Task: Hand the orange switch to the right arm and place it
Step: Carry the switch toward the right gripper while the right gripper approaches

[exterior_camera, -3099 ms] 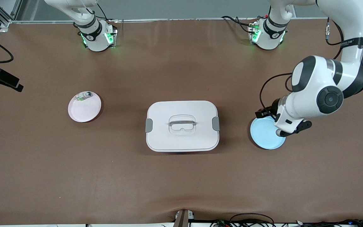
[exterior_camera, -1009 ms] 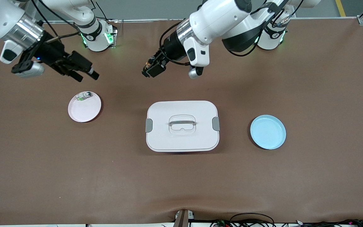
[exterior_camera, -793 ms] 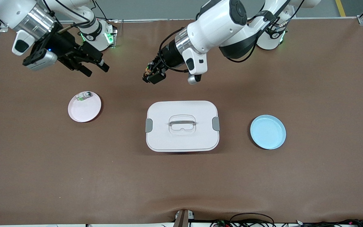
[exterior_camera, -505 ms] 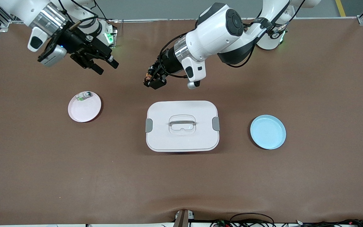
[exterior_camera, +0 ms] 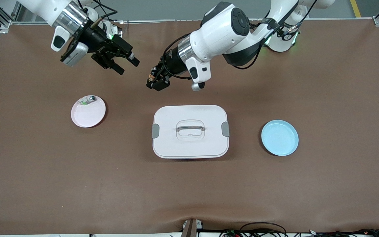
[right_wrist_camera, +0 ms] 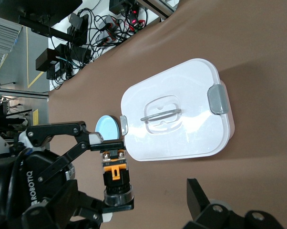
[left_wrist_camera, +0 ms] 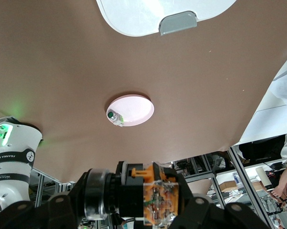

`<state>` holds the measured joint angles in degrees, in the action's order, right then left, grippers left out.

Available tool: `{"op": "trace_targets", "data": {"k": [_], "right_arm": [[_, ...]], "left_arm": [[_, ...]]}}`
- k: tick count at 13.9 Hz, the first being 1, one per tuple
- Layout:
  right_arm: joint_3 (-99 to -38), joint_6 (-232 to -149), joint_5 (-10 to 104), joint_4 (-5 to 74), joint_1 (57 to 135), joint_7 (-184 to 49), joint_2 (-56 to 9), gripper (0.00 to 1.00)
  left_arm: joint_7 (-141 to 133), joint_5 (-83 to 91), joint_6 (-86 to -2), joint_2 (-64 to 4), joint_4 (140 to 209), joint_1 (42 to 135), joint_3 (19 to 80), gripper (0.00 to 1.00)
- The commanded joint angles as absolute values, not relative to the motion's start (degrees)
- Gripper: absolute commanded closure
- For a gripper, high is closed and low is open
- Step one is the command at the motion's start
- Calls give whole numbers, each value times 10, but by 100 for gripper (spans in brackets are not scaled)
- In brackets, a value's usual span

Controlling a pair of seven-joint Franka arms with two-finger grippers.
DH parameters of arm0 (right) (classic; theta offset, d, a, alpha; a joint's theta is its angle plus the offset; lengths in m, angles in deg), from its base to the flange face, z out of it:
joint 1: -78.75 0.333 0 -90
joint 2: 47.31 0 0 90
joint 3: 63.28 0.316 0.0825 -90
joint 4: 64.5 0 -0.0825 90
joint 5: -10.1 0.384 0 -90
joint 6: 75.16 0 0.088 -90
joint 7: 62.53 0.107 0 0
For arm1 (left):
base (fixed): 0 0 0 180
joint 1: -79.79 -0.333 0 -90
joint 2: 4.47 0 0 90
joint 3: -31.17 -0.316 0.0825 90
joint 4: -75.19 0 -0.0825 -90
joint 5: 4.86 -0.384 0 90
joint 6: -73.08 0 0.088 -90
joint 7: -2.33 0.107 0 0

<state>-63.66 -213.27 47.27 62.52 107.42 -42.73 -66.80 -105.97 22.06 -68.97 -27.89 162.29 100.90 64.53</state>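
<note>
Pink plate (exterior_camera: 88,113) holds a small green-white part (exterior_camera: 88,100).

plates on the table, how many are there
2. A pink plate lies toward the right arm's end of the table with a small green-white part on it. A blue plate lies toward the left arm's end, beside the white lidded box. None looks hidden.

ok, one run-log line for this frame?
left gripper: shut on orange switch, over table | right gripper: open, beside it | phase: pre-handover
</note>
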Motion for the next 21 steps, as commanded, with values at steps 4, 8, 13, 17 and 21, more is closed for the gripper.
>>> {"op": "trace_targets", "data": {"k": [4,8,13,17,21], "right_arm": [[-642,-2196,493,629,1110,-430,-637,0],[-642,-2251,497,633,1149,-421,-611,0],[-642,-2284,505,636,1166,-420,-593,0],[-643,-2277,505,633,1165,-420,-593,0],[-643,-2274,505,629,1164,-422,-595,9]], "left_arm": [[-1067,230,-711,-281,1615,1011,647,85],[-1067,230,-712,-281,1615,1011,647,85],[-1067,228,-712,-280,1616,1011,647,85],[-1066,225,-712,-280,1616,1012,647,84],[-1065,225,-712,-279,1616,1012,647,83]]}}
